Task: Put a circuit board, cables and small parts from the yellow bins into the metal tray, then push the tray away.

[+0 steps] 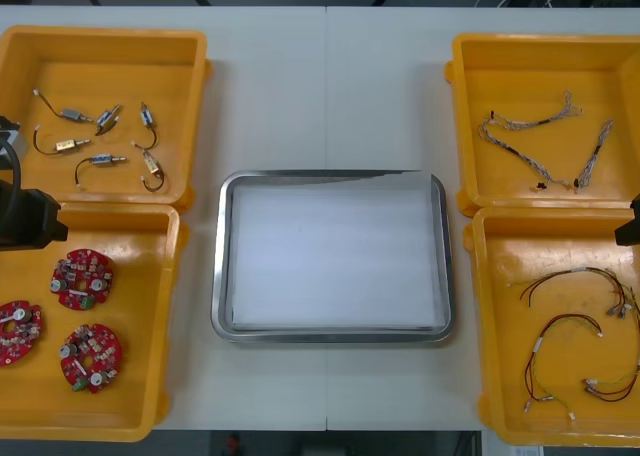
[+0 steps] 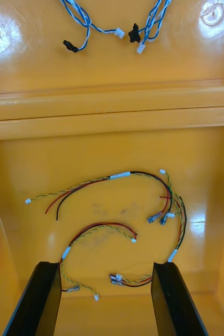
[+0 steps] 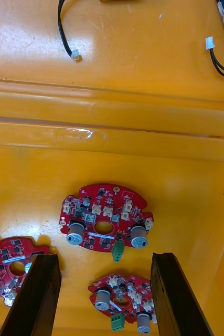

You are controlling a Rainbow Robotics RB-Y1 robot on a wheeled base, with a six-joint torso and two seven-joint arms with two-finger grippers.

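Jaws: your left jaws stand released over the near left bin (image 1: 170, 306), spread wide with nothing between them. Your right jaws are likewise released and empty over the near right bin (image 1: 478, 316).
Circuit boards: three circuit boards (image 1: 82, 279) lie flat in the near left bin. One board (image 3: 119, 302) sits between your left fingers (image 3: 38, 294), and a second lies just beyond it.
Board risk: they lie close together. If you close on the tall components, the board may tilt or slip, and a finger could nudge its neighbour.
Red and yellow cables: the red and yellow cables (image 2: 119, 175) lie looped across each other below your right jaws.
Cable risk: pinching one strand may well drag the others up with it and spill them over the bin wall.
Other stock: twisted blue and white cables (image 1: 520, 124) are in the far right bin. Small metal parts (image 1: 105, 159) with thin leads, which could snag, are in the far left bin.
Metal tray: the metal tray (image 1: 222, 276) is empty and white inside. It sits mid-table (image 1: 330, 86), with its right rim just beside the right bins.
Tray risk: a crooked push could catch that bin corner, and a cable draped over the rim would trail off.
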